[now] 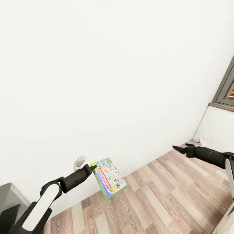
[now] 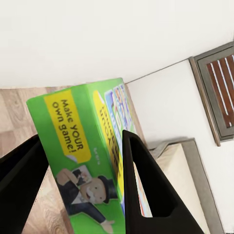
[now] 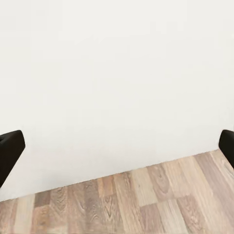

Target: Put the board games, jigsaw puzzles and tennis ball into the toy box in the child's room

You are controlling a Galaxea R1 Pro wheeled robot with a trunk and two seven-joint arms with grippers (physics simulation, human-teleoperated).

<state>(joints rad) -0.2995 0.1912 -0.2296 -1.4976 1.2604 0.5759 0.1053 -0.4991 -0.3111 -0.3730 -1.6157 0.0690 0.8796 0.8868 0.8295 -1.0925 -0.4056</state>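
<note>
Glossy printed cardboard board game [image 1: 110,177], matt wood-grain floor [image 1: 169,198].

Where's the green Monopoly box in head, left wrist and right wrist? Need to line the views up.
Head view: the green board game sits low and left of centre, held off the floor at the tip of the left gripper.
Left wrist view: the box is up close, clamped between the two dark jaws.
Right wrist view: not in it.
Shared landmark: the wood-plank floor meeting the white wall.
</note>
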